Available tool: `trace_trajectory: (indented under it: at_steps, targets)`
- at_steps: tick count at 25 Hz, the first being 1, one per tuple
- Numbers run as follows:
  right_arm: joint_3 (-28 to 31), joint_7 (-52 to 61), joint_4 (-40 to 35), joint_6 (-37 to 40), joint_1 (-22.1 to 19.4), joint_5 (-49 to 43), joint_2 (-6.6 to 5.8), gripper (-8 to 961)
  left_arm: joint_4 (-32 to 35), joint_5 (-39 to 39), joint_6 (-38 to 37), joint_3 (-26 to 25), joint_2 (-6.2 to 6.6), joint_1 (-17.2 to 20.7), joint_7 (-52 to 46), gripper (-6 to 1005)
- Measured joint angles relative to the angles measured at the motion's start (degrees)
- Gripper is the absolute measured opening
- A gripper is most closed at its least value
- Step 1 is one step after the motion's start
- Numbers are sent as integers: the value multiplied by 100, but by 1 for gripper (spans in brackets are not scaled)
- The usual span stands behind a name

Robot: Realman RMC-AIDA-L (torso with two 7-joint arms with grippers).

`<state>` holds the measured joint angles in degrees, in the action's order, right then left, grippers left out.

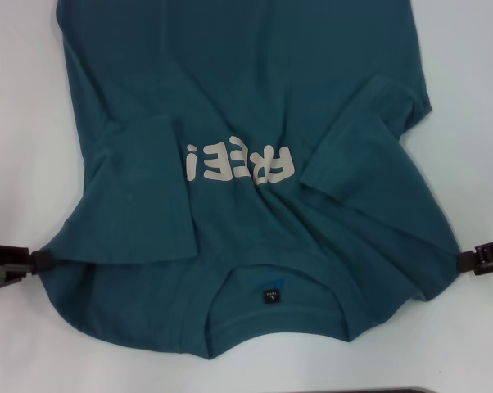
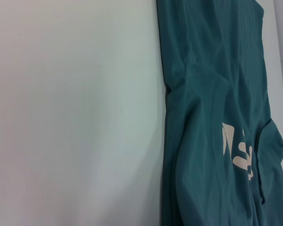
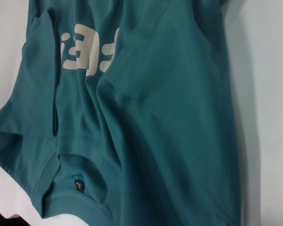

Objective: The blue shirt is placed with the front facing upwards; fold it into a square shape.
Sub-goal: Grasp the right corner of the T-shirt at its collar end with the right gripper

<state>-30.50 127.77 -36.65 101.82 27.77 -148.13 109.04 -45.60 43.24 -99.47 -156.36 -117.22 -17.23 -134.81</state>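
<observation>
The blue shirt [image 1: 246,90] lies front up on the white table, collar nearest me, with cream lettering [image 1: 238,162] on the chest and a dark neck label [image 1: 270,293]. Both short sleeves are folded inward over the body, one at the left [image 1: 140,196] and one at the right [image 1: 369,131]. My left gripper [image 1: 43,260] is at the left shoulder edge, shut on the fabric. At the right shoulder edge my right gripper [image 1: 463,261] is part open by the cloth, which draws to a point there. The wrist views show the blue shirt [image 2: 212,94] [image 3: 169,117] but no fingers.
White table [image 1: 17,123] shows bare on both sides of the shirt and in front of the collar. A dark strip [image 1: 394,390] runs along the near edge of the head view. The shirt's hem runs out of view at the far side.
</observation>
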Motion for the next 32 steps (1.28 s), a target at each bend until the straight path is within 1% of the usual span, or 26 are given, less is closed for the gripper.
trace_trajectory:
  at_steps: [5, 20, 32]
  targets:
    - [-18, 26, 13, -65, 17, 0, 63, 526, 72, 0, 24, 0, 23, -6, 28, 52]
    - [-11, 140, 1, -91, 2, 4, 48, 517, 71, 0, 48, 0, 14, -8, 32, 52]
    - [-40, 361, 18, -209, 7, 3, 68, 510, 68, -7, 74, 0, 6, 8, 29, 51]
